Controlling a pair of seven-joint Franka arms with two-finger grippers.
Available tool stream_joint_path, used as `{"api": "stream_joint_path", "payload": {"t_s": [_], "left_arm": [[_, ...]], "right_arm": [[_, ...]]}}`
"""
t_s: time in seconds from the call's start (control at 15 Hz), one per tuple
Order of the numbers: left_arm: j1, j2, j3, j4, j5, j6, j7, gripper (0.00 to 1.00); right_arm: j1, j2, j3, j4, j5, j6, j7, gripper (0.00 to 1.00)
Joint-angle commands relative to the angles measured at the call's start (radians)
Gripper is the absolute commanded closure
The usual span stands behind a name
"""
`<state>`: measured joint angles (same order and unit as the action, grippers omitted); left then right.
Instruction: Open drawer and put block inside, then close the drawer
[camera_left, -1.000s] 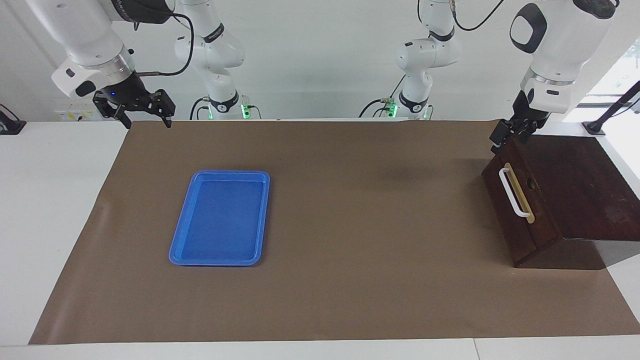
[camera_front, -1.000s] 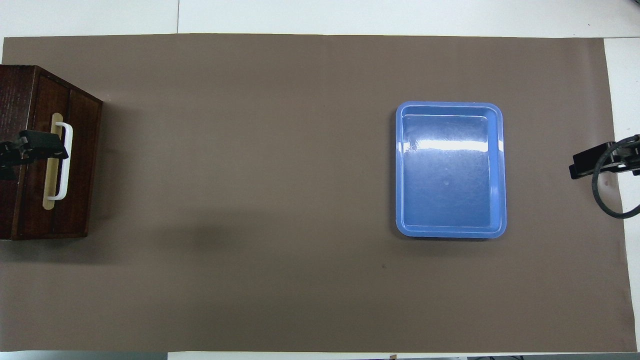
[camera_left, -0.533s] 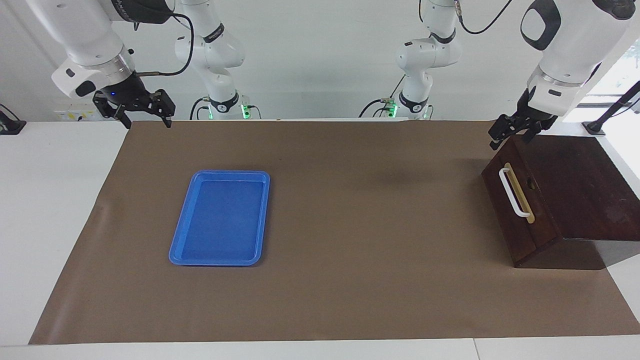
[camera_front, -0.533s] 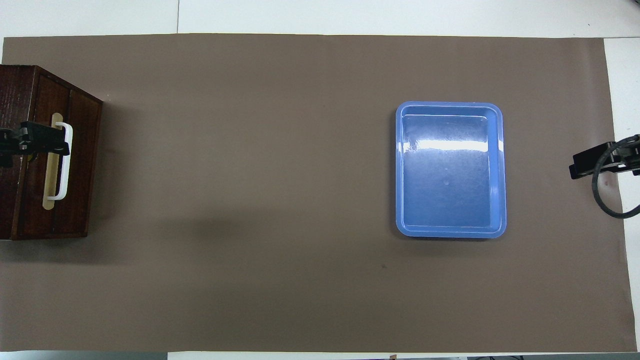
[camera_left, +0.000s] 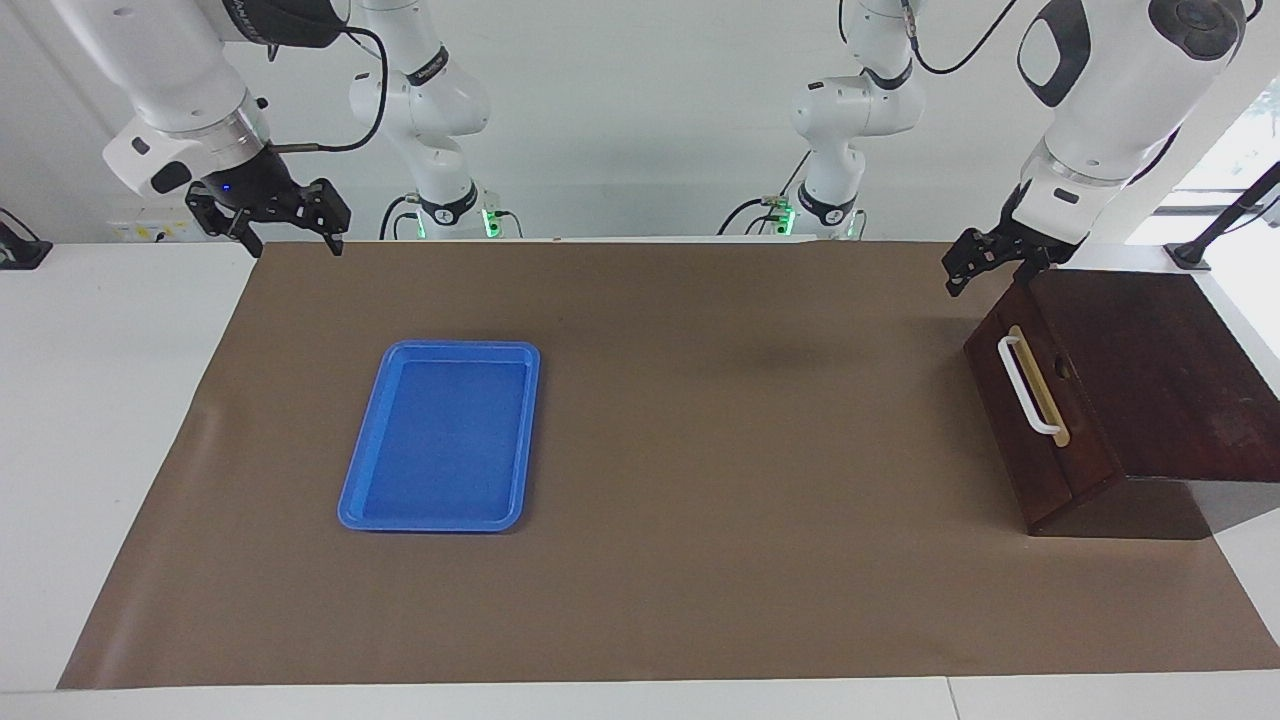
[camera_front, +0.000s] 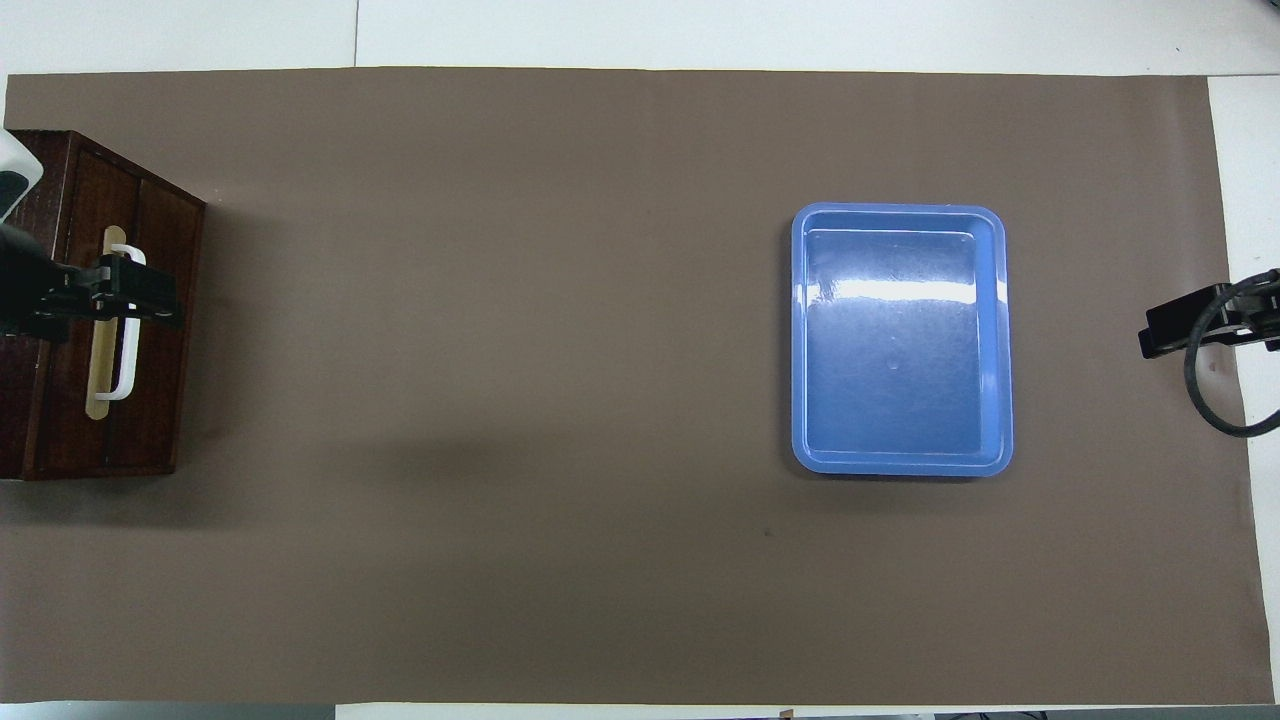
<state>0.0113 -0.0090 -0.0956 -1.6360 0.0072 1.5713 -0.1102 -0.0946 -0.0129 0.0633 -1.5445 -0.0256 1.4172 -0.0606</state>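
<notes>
Left pincer edged toward mid-surface, still over box handle, fingers spread, grasping nothing; right pincer waits, released. Drawer shut, contents hidden; blue tray holds nothing

A brown mat covers the table; the drawer, shut in its dark box, sits at the left arm's end, its white handle on a tan strip; the left gripper is over the handle's upper part, jaws apart; a blue tray lies toward the right arm's end, well apart from the drawer; the right gripper shows at the mat's edge near the tray, a black cable looping beside it.
</notes>
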Motion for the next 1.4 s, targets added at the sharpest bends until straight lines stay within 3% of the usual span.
{"api": "stream_joint_path", "payload": {"t_s": [0.0, 0.27, 1.33], "left_arm": [[-0.010, 0.003, 0.011, 0.025, -0.012, -0.033, 0.084, 0.00], [-0.004, 0.003, 0.011, 0.025, -0.015, -0.039, 0.208, 0.00], [-0.004, -0.003, 0.008, 0.025, -0.015, -0.030, 0.211, 0.00]], "right_arm": [[-0.014, -0.009, 0.004, -0.005, 0.009, 0.011, -0.022, 0.00], [-0.014, -0.010, 0.004, -0.005, 0.009, 0.011, -0.022, 0.00], [-0.014, -0.010, 0.004, -0.005, 0.009, 0.011, -0.022, 0.00]]}}
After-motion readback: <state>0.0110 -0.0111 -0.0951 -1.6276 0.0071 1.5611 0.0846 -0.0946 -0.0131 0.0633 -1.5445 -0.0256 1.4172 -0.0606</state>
